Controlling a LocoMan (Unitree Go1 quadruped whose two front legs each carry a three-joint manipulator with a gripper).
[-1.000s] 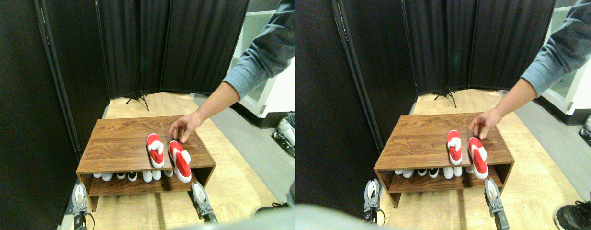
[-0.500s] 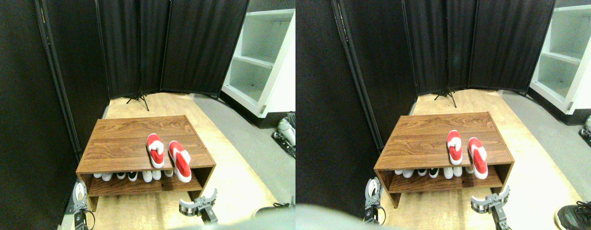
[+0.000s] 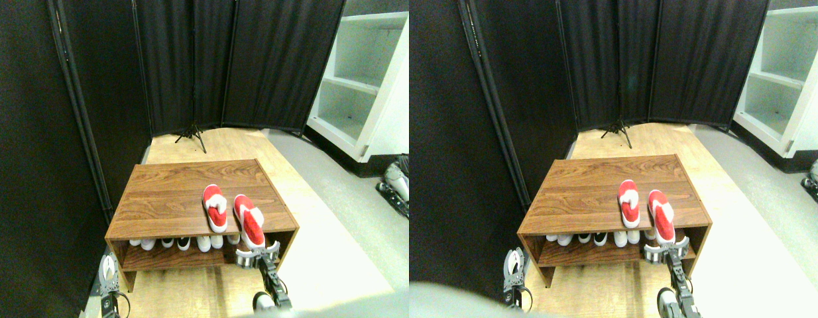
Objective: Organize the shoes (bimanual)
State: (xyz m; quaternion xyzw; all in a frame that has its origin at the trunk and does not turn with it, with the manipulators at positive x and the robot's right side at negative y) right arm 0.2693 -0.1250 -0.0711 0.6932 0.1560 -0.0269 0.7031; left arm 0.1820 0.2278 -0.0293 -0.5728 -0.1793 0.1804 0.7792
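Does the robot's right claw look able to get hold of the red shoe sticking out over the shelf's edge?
Probably yes: the right gripper sits open just below that red shoe, whose overhanging end has nothing blocking it.

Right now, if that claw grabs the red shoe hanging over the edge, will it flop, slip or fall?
The right red shoe looks soft and small, so probably light and a bit squashy. It overhangs the wooden rack's front edge, so a nudge could tip it off. The right end effector, open just below, might catch its white sole rim.

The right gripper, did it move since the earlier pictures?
Yes. The right gripper has gone up and forward toward the wooden shoe rack; it is now just under the overhanging end of the right red shoe.
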